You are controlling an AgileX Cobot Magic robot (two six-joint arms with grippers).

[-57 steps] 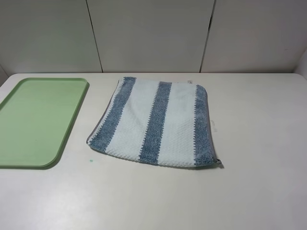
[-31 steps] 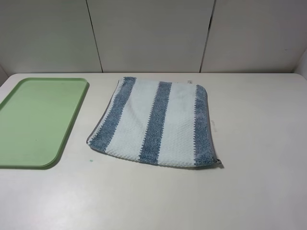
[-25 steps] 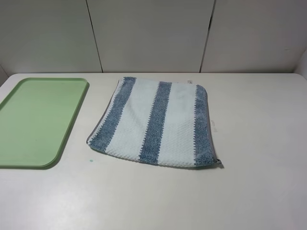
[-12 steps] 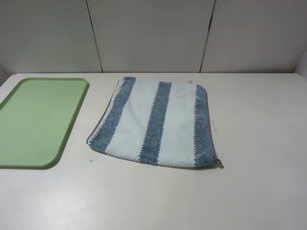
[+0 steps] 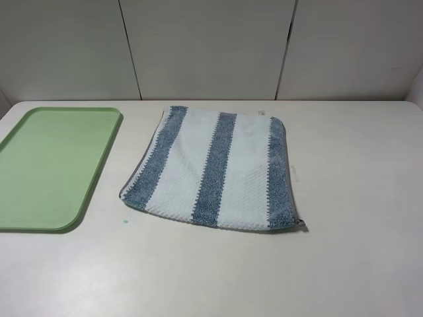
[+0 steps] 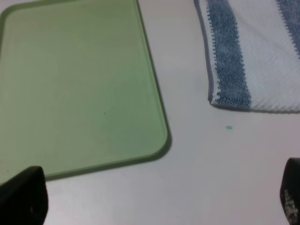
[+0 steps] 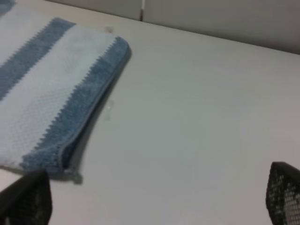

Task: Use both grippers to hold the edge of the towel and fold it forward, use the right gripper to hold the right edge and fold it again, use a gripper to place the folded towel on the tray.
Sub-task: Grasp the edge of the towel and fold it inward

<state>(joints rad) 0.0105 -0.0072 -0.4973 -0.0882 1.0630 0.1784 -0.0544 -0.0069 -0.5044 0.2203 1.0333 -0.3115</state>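
While the left gripper (image 6: pixel 157 201) and right gripper (image 7: pixel 154 199) hang with fingers spread wide and empty, the towel (image 5: pixel 211 168) lies flat on the table (image 5: pixel 357 218), with the tray (image 5: pixel 46 165) at its 9 o'clock, apart from it.
Risk: the hem (image 5: pixel 292 178) at the towel's 3 o'clock side shows stacked layers, so a shallow pinch may, in my judgement, catch only the upper one and let the fold split; the thick cloth may also slide on the smooth top. Not verifiable: both arms are outside the high view, each wrist view shows only dark fingertip corners, and a small tag or loop at the towel's 5 o'clock corner is unclear, as is a green speck (image 5: pixel 125 221) at its 7 o'clock.
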